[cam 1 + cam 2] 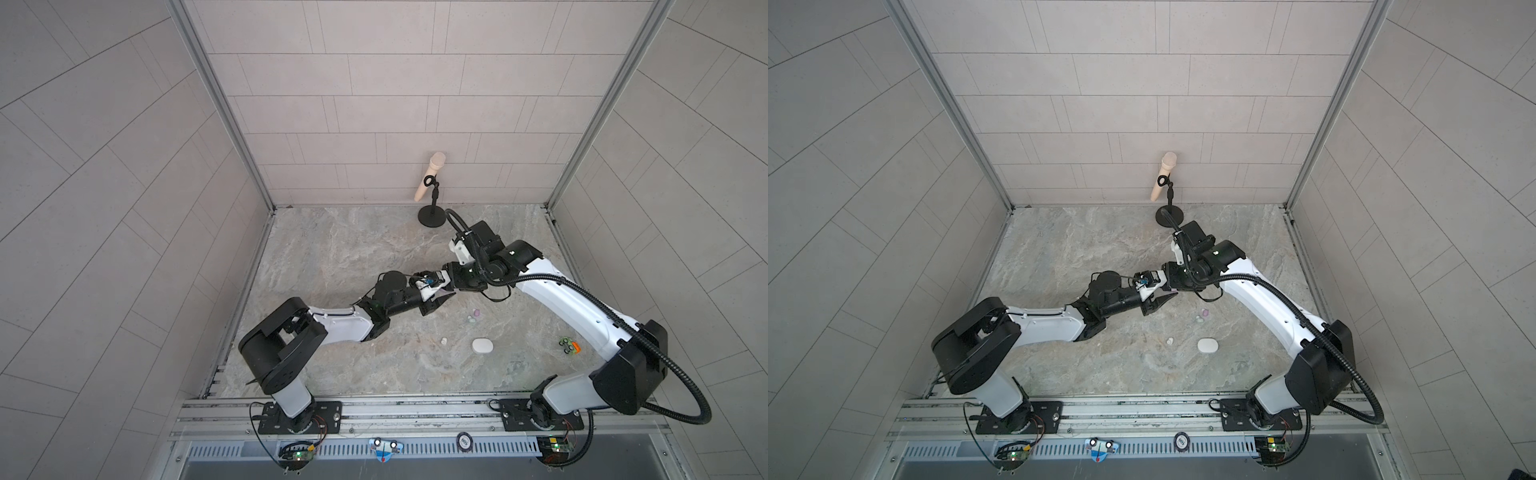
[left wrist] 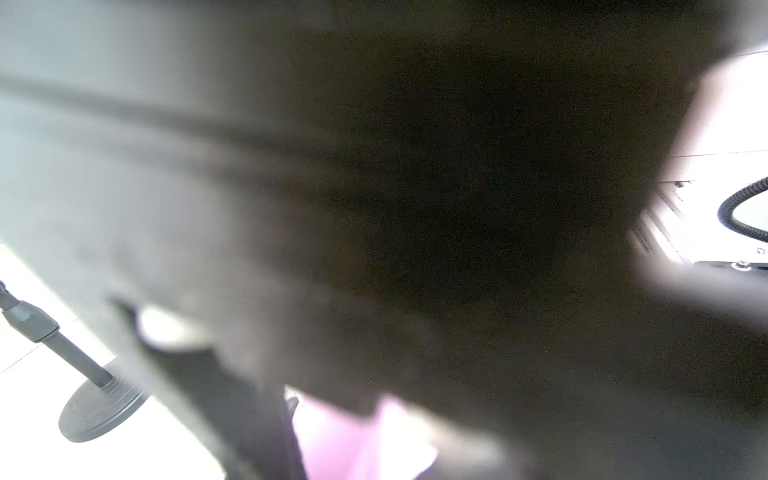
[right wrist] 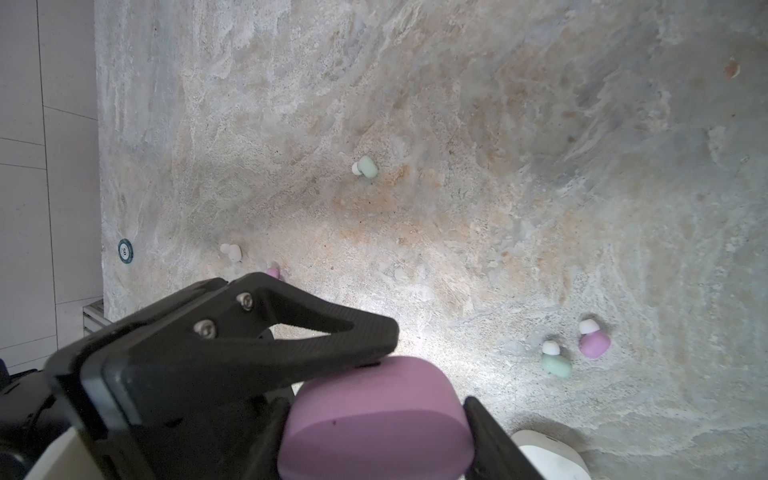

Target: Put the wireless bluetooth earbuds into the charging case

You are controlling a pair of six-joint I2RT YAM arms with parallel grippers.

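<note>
Grips lilac charging case (image 3: 374, 419) in right gripper (image 3: 377, 411) | left gripper (image 1: 444, 301): cannot tell spread, one finger (image 3: 291, 332) on case's top | lilac earbud (image 1: 476, 311) loose on table (image 1: 332, 257), 4 o'clock of case | likely featherlight, rigid, slick; pinch across bean body, not tip.

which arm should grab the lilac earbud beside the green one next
Left, likely: the right gripper is shut on the lilac case, so it is busy. The left gripper only touches the case's edge, appears empty, and the lilac earbud lies free close by.
</note>
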